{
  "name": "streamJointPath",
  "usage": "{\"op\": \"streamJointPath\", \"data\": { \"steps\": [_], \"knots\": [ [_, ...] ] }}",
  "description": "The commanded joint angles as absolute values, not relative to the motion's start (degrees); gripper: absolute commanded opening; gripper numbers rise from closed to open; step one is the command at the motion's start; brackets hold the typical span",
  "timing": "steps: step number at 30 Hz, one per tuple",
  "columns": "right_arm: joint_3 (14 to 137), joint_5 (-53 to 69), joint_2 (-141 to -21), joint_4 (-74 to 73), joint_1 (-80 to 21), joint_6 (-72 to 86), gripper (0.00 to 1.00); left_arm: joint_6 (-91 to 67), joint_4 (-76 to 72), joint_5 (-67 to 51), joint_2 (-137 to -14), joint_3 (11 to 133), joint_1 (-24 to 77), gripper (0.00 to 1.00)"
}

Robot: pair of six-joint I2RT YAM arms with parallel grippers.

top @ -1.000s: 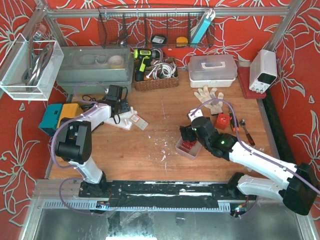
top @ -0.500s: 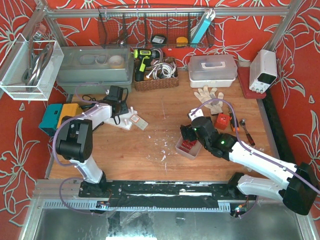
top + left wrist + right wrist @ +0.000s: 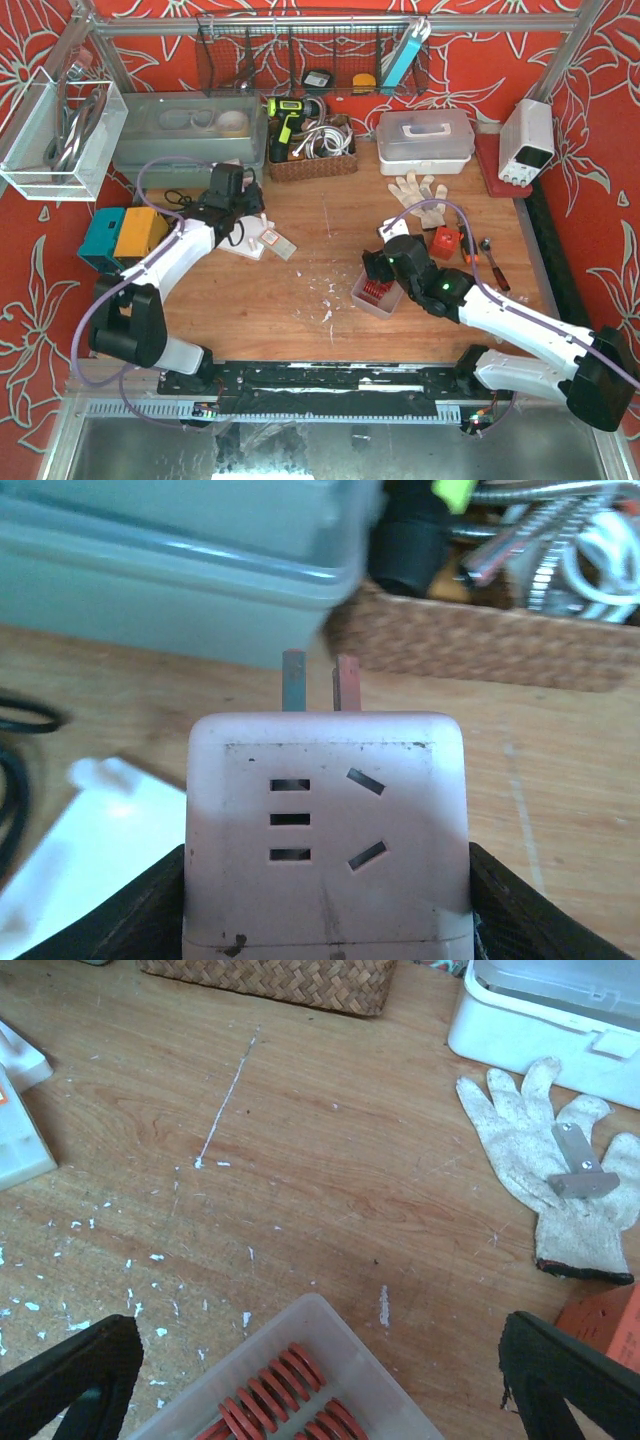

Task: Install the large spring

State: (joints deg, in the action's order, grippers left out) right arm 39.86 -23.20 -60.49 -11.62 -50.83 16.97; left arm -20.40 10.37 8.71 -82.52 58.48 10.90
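red springs (image 3: 270, 1400) lie in a clear tray (image 3: 340, 1332) on the wooden table (image 3: 330, 1130), a white glove (image 3: 535, 1165) nearby.

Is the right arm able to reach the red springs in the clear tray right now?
Likely yes. The right gripper hangs open just above the clear tray, and the red springs lie uncovered between its fingers in the wrist view, with nothing over them.

We see the red springs (image 3: 275, 1400), coiled and lying on their sides, packed side by side in a translucent plastic tray (image 3: 345, 1345). From the white glove (image 3: 545, 1160), the tray sits leftward and nearer the arm bases, flat on the surface (image 3: 330, 1160), apart from it.
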Motion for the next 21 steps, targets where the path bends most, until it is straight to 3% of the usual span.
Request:
{"op": "streamJointPath", "data": {
  "steps": [1,21],
  "knots": [
    [38.57,-25.46,-59.18,-10.52,-51.27,16.55,0.98,-19.83,3.17,6.28,-80.9,57.09,15.02,0.3],
    [38.01,-28.07,-59.08,-10.09,-51.34,16.26,0.98,-19.29,0.69,9.87,-110.51,75.37,27.12,0.28]
  ]
}}
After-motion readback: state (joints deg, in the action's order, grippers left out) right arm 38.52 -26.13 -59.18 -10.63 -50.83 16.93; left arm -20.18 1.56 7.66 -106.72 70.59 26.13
